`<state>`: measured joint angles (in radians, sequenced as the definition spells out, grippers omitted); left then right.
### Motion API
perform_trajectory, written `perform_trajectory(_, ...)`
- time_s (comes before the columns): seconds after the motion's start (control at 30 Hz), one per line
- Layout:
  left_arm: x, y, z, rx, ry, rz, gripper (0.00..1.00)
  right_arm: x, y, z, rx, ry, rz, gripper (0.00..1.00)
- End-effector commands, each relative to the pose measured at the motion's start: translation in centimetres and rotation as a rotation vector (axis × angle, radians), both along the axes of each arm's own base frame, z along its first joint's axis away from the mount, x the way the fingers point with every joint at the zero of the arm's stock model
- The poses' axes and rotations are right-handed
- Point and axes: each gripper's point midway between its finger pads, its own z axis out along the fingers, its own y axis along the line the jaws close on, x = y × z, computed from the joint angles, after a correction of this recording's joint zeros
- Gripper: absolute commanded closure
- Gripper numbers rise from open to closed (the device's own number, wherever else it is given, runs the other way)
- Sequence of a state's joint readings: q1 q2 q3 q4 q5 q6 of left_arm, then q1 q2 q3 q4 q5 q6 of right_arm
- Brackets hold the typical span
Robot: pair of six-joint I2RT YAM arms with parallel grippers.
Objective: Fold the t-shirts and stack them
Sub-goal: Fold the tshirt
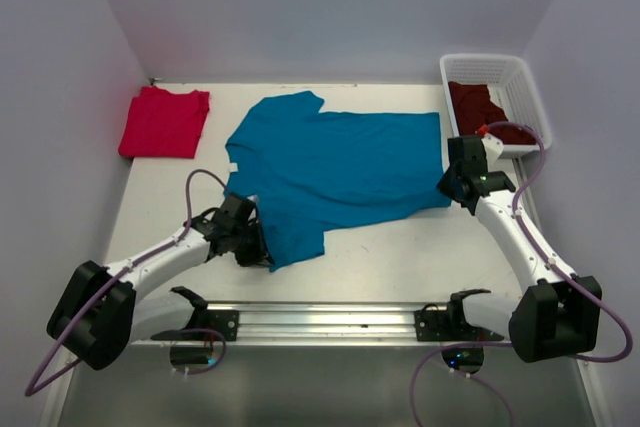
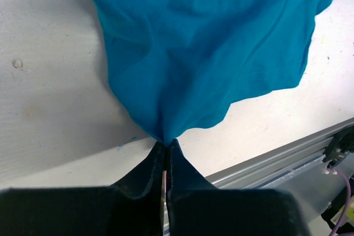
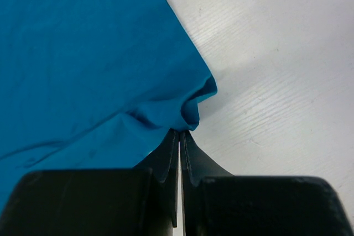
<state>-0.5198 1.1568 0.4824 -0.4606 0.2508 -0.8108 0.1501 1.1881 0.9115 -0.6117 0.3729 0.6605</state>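
Note:
A teal blue t-shirt (image 1: 335, 172) lies spread across the middle of the table, neck to the left, hem to the right. My left gripper (image 1: 262, 250) is shut on its near left sleeve edge; in the left wrist view the cloth (image 2: 204, 48) bunches into the fingertips (image 2: 167, 145). My right gripper (image 1: 447, 184) is shut on the shirt's near right hem corner (image 3: 191, 115). A bright red t-shirt (image 1: 164, 122) lies folded at the far left. A dark maroon t-shirt (image 1: 478, 107) lies in the basket.
A white lattice basket (image 1: 522, 82) stands at the far right corner. A metal rail (image 1: 330, 317) runs along the near edge between the arm bases. Walls close in the left, back and right sides.

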Motion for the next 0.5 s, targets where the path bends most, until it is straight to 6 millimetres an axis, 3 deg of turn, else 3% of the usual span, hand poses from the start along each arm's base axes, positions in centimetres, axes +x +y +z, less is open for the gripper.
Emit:
perform_trajectory(0.0,1.2,-1.2,2.5,-0.057,-0.063,-0.003,1.00,0.3,-0.3,0.8,-0.013,-0.038,-0.004,1.00)
perform_trajectory(0.23,4.9,-1.2,9.1,-0.044,-0.264,0.024,1.00,0.1,-0.7,0.7,-0.029,-0.031,-0.012,1.00)
perform_trajectory(0.33,6.5,-1.1,10.4,-0.014,-0.317,0.032,1.00,0.2,-0.9,0.6,-0.042,-0.023,-0.016,1.00)
perform_trajectory(0.47,8.6,-1.4,10.6,0.007,-0.363,0.043,1.00,0.4,-1.2,0.8,-0.062,-0.023,-0.027,1.00)
